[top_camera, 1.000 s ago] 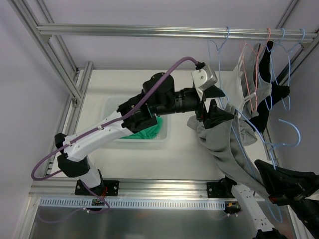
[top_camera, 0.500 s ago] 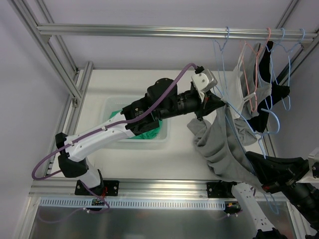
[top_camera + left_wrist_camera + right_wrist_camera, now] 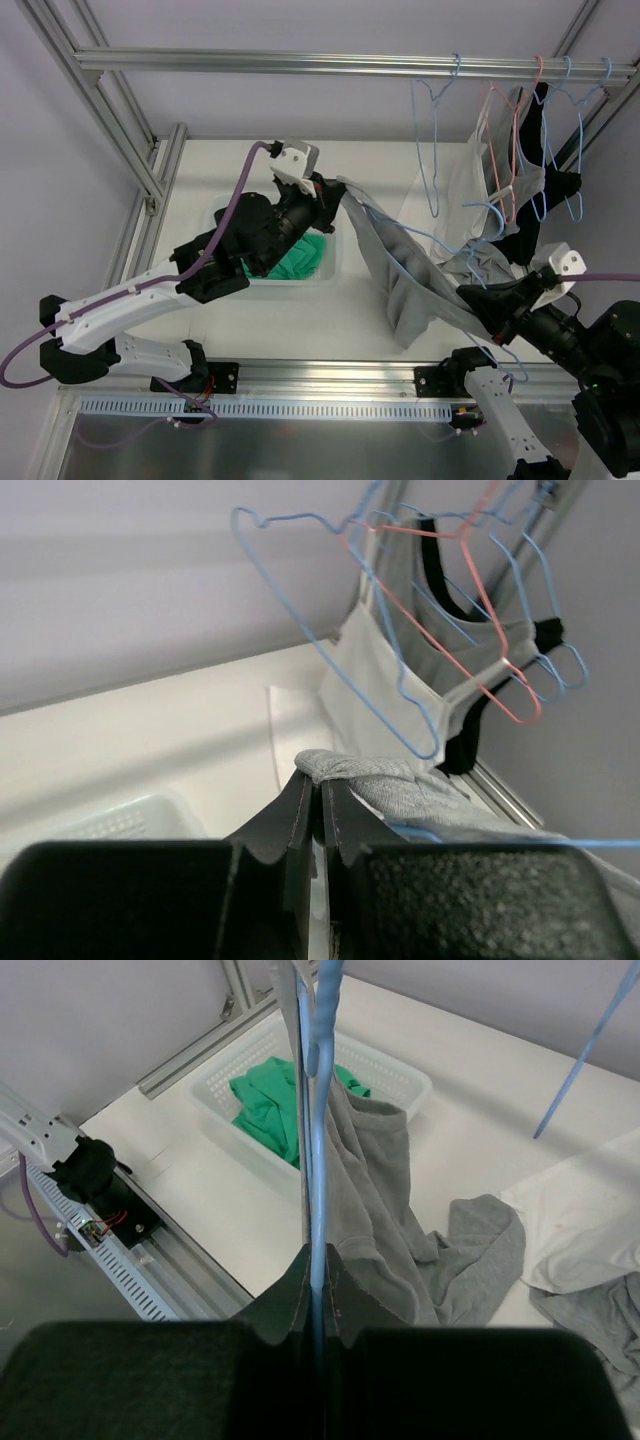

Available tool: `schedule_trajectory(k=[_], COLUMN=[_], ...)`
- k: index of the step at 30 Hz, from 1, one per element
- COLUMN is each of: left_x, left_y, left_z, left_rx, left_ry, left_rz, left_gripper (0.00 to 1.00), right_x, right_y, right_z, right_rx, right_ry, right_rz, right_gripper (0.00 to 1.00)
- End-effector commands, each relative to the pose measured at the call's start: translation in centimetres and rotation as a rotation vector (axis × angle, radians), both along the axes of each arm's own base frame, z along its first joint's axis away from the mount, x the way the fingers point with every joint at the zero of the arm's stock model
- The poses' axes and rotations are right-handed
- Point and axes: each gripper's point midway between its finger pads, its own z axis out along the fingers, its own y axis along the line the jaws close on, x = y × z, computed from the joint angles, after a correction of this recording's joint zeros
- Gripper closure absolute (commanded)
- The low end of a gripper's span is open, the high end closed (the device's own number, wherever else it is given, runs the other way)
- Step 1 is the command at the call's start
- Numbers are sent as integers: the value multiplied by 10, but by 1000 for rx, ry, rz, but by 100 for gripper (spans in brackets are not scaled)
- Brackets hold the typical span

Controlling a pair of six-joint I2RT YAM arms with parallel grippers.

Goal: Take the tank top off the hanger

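The grey tank top [image 3: 400, 275] hangs stretched between my two grippers, above the table. My left gripper [image 3: 335, 192] is shut on a bunched edge of it, up by the basket; in the left wrist view the fabric [image 3: 395, 780] sticks out from the closed jaws of the left gripper [image 3: 320, 780]. The thin blue hanger [image 3: 320, 1110] still runs through the cloth. My right gripper [image 3: 467, 297] is shut on that wire low at the right; the right gripper [image 3: 318, 1255] has the grey cloth [image 3: 385, 1190] draped beyond it. A stretch of the blue wire [image 3: 520, 842] shows beside my left fingers.
A white basket [image 3: 280, 287] holding a green garment [image 3: 305, 258] sits under the left arm. Several hangers with grey, white and black tops [image 3: 520, 160] hang from the rail at the back right, one blue hanger [image 3: 430, 150] bare. More grey and white cloth [image 3: 585, 1225] lies on the table.
My left gripper shut on the tank top's edge and swung left towards the basket, pulling the cloth out along the hanger. The right gripper has come down and left with the hanger.
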Motion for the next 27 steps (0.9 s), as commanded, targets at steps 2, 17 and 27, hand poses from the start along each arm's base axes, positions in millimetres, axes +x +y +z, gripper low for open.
schedule_trajectory(k=[2,17,27], left_x=[18,8,-126], left_y=[57,27,-69], left_z=[7,-9,-39], left_rx=[-120,-115,-243], left_ry=[27,131,103], left_rz=[243,-45,-979], left_gripper=[100,100,100], right_x=[-18,-24,31], right_y=[17,4,-76], right_z=[16,35,98], right_rx=[-14,2,529], right_ry=[-144,-332,-661], right_rz=[165,83,-470], right_gripper=[100,100,100])
